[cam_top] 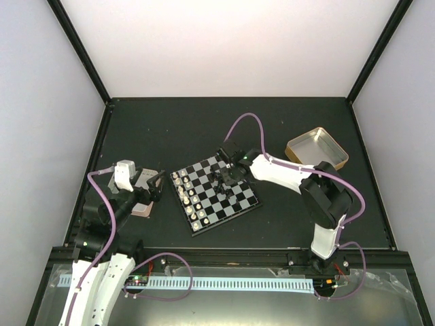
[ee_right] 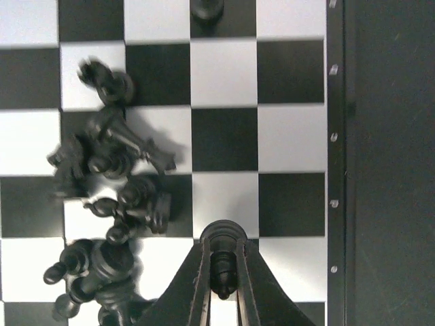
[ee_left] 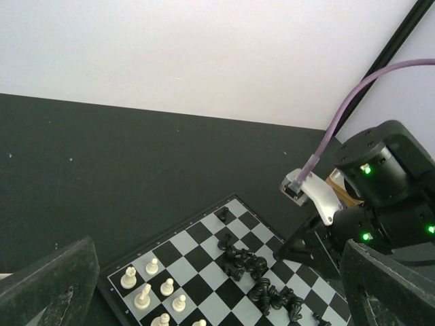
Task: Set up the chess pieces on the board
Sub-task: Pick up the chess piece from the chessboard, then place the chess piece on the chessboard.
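Note:
The board point(cam_top: 239, 204) lies mid-table, turned slightly. Cream-white pieces point(cam_top: 188, 197) stand along its left side. Several black pieces point(ee_right: 109, 163) lie in a heap on the squares, also in the left wrist view point(ee_left: 262, 275). One black piece point(ee_right: 206, 8) stands alone near the far edge. My right gripper point(ee_right: 221, 268) is shut on a black chess piece point(ee_right: 222, 261), base forward, over a square two files from the board's right rim. My left gripper point(cam_top: 158, 185) is open and empty, left of the board point(ee_left: 204, 261).
A gold tin point(cam_top: 317, 149) sits at the back right. A silver-pink tray point(cam_top: 144, 197) lies under the left arm. Black frame posts point(cam_top: 78, 51) bound the table, with a cable rail point(cam_top: 224, 283) along the near edge.

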Robot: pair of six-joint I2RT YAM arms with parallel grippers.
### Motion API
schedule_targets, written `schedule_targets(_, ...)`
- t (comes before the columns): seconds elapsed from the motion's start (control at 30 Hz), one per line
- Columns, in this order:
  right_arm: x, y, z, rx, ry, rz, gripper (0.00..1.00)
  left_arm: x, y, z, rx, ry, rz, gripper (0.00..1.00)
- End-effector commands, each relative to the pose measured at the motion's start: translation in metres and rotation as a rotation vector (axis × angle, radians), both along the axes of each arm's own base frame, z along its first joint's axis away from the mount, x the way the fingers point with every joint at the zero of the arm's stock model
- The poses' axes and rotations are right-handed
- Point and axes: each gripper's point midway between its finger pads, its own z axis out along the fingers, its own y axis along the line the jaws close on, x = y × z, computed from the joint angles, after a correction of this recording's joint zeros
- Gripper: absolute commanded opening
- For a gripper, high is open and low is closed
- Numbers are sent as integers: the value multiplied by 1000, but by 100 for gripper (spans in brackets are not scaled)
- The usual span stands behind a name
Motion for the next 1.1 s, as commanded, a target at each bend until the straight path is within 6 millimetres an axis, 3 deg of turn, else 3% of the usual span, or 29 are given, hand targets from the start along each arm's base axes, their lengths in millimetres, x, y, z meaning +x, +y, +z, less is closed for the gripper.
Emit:
schedule_targets(0.0, 25, 13, 25, 24, -104, -23, 3, 1, 0, -2, 1, 16, 1, 99)
schedule_targets(0.33, 47, 21, 11, -10, -98, -53, 3, 2, 0, -3, 2, 24, 1, 99)
schedule_targets(0.7, 45, 19, -9, -39, -48, -52, 4, 2, 0, -4, 2, 27, 0, 99)
schedule_targets(1.07, 52, 11, -12, -79, -67, -77, 5, 2, 0, -4, 3, 26, 0, 99)
